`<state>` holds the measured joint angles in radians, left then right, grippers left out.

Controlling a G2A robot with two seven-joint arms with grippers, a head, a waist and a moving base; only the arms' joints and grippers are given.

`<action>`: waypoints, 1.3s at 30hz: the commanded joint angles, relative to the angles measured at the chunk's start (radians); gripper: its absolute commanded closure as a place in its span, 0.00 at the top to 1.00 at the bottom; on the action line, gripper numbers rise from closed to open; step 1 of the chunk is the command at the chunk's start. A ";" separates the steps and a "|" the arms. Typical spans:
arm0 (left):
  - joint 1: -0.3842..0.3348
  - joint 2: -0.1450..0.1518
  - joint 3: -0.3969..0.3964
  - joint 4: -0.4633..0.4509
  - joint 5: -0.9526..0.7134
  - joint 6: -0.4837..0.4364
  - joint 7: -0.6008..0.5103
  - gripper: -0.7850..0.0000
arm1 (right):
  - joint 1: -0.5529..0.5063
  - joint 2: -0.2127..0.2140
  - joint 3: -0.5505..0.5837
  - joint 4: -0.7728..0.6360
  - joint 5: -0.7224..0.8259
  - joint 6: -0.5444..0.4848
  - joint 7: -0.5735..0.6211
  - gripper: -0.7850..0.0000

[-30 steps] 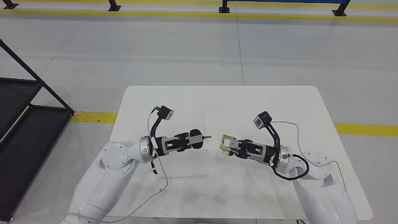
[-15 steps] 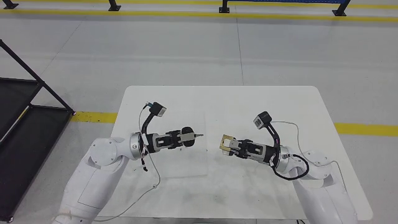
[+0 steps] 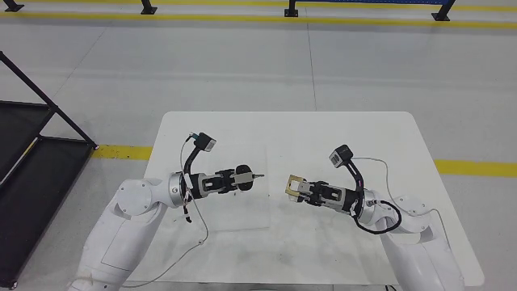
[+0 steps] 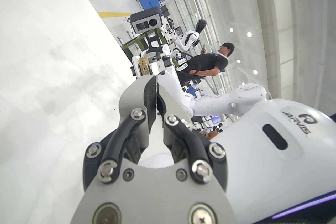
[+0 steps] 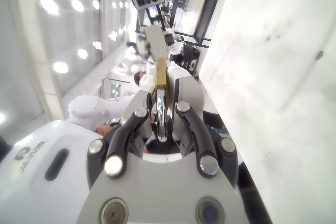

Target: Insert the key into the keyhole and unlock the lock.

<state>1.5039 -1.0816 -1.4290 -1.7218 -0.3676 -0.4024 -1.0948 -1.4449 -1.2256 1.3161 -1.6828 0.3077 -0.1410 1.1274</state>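
A: Quick check: left gripper (image 4: pixel 156 82), what's the state?
B: Pinched nearly closed, pads tight on the key (image 3: pixel 258 175). In the wrist cam the blade sits edge-on btw the black pads, and the tip sticks out past the fingertips.
A: And the other side?
B: The right gripper (image 5: pixel 162 89) is clamped on the padlock (image 5: pixel 160 72), w/ one finger on each broad side of the brass body. The shackle (image 5: pixel 160 117) points back toward the wrist, btw the finger links.
A: Where's the lock vs. the key?
B: In the top cam both are held above the table (image 3: pixel 363 141), approx mid-width and about midway between the far edge and the robot's edge. The two arms face each other and the key tip points at the lock's brass end. There's a small gap btw them, so no contact. The key isn't in.
A: Lined up?
B: Roughly level w/ each other from above. In the left wrist cam the padlock sits just beyond the fingertips, about on the blade's line. Can't tell the exact alignment, and the keyhole is too small to make out.
A: Anything else nearby?
B: A black rack (image 3: pixel 32 162) stands on the floor off the table's left side. A yellow floor line (image 3: pixel 468 167) runs past the table.
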 commanded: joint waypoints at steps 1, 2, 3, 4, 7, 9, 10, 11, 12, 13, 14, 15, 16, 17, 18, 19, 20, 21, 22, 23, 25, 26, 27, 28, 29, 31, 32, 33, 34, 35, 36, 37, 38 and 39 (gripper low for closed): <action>0.000 0.000 0.000 0.000 0.000 0.000 0.000 0.00 | 0.000 0.000 0.000 0.000 0.000 0.000 0.000 0.00; 0.000 0.000 0.000 0.000 0.000 0.000 0.000 0.00 | 0.000 0.000 0.000 0.000 0.000 0.000 0.000 0.00; 0.000 0.000 0.000 0.000 0.000 0.000 0.000 0.00 | 0.000 0.000 0.000 0.000 0.000 0.000 0.000 0.00; 0.000 0.000 0.000 0.000 0.000 0.000 0.000 0.00 | 0.000 0.000 0.000 0.000 0.000 0.000 0.000 0.00; 0.000 0.000 0.000 0.000 0.000 0.000 0.000 0.00 | 0.000 0.000 0.000 0.000 0.000 0.000 0.000 0.00; 0.000 0.000 0.000 0.000 0.000 0.000 0.000 0.00 | 0.000 0.000 0.000 0.000 0.000 0.000 0.000 0.00; 0.000 0.000 0.000 0.000 0.000 0.000 0.000 0.00 | 0.000 0.000 0.000 0.000 0.000 0.000 0.000 0.00; 0.000 0.000 0.000 0.000 0.000 0.000 0.000 0.00 | 0.000 0.000 0.000 0.000 0.000 0.000 0.000 0.00; 0.000 0.000 0.000 0.000 0.000 0.000 0.000 0.00 | 0.000 0.000 0.000 0.000 0.000 0.000 0.000 0.00; 0.000 0.000 0.000 0.000 0.000 0.000 0.000 0.00 | 0.000 0.000 0.000 0.000 0.000 0.000 0.000 0.00; 0.000 0.000 0.000 0.000 0.000 0.000 0.000 0.00 | 0.000 0.000 0.000 0.000 0.000 0.000 0.000 0.00; 0.000 0.000 0.000 0.000 0.000 0.000 0.000 0.00 | 0.000 0.000 0.000 0.000 0.000 0.000 0.000 0.00; 0.000 0.000 0.000 0.000 0.000 0.000 0.000 0.00 | 0.000 0.000 0.000 0.000 0.000 0.000 0.000 0.00; 0.000 0.000 0.000 0.000 0.000 0.000 0.000 0.00 | 0.000 0.000 0.000 0.000 0.000 0.000 0.000 0.00; 0.000 0.000 0.000 0.000 0.000 0.000 0.000 0.00 | 0.000 0.000 0.000 0.000 0.000 0.000 0.000 0.00; 0.000 0.000 0.000 0.000 0.000 0.000 0.000 0.00 | 0.000 0.000 0.000 0.000 0.000 0.000 0.000 0.00; 0.000 0.000 0.000 0.000 0.000 0.000 0.000 0.45 | 0.000 0.000 0.000 0.000 0.000 0.000 0.000 0.00; 0.000 0.000 0.000 0.000 0.000 0.000 0.000 0.45 | -0.001 0.000 -0.001 0.000 0.001 0.002 -0.005 0.00; 0.000 0.000 0.000 -0.001 0.002 0.001 0.005 0.00 | -0.004 -0.001 -0.006 -0.002 0.010 0.009 -0.018 0.00; 0.003 0.000 0.000 -0.003 0.016 0.006 0.026 0.00 | -0.004 0.000 -0.005 -0.005 0.012 0.014 -0.025 0.00; 0.011 0.001 0.006 -0.012 0.030 0.012 0.034 0.00 | -0.006 0.004 -0.002 -0.010 0.001 0.019 -0.028 0.00; 0.015 0.002 0.007 -0.016 0.033 0.012 0.032 0.00 | -0.008 0.006 -0.002 -0.012 -0.004 0.022 -0.022 0.00; 0.021 0.003 0.007 -0.019 0.039 0.012 0.028 0.00 | -0.009 0.008 0.000 -0.013 -0.006 0.025 -0.014 0.00; 0.026 0.004 0.007 -0.022 0.043 0.013 0.025 0.00 | -0.010 0.010 0.003 -0.013 -0.005 0.029 -0.002 0.00; 0.034 0.005 0.007 -0.025 0.041 0.014 0.022 0.00 | -0.010 0.013 0.002 -0.013 0.002 0.036 0.025 0.00; 0.047 0.008 0.004 -0.032 0.038 0.012 0.010 0.00 | -0.004 0.018 0.003 -0.006 0.018 0.051 0.084 0.00; 0.053 0.009 0.001 -0.035 0.035 0.012 0.007 0.00 | 0.003 0.020 0.001 -0.001 0.033 0.064 0.124 0.00; 0.059 0.011 0.000 -0.040 0.031 0.012 0.000 0.00 | 0.011 0.023 0.003 0.006 0.046 0.068 0.152 0.00; 0.065 0.012 -0.002 -0.044 0.028 0.013 -0.007 0.00 | 0.016 0.025 -0.001 0.012 0.059 0.074 0.184 0.00; 0.071 0.013 -0.004 -0.048 0.024 0.012 -0.013 0.00 | 0.026 0.027 -0.007 0.018 0.070 0.082 0.227 0.00; 0.077 0.015 -0.005 -0.053 0.022 0.011 -0.021 0.00 | 0.035 0.029 -0.009 0.026 0.075 0.085 0.253 0.00; 0.081 0.016 -0.006 -0.056 0.020 0.010 -0.027 0.00 | 0.041 0.031 -0.013 0.032 0.078 0.088 0.271 0.00; 0.086 0.017 -0.007 -0.058 0.016 0.008 -0.030 0.00 | 0.047 0.032 -0.017 0.036 0.080 0.089 0.283 0.00; 0.090 0.018 -0.007 -0.061 0.011 0.008 -0.034 0.00 | 0.051 0.033 -0.021 0.040 0.081 0.088 0.286 0.00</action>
<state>1.5900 -1.0644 -1.4361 -1.7805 -0.3520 -0.3937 -1.1254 -1.3979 -1.1934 1.2985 -1.6460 0.3887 -0.0520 1.4097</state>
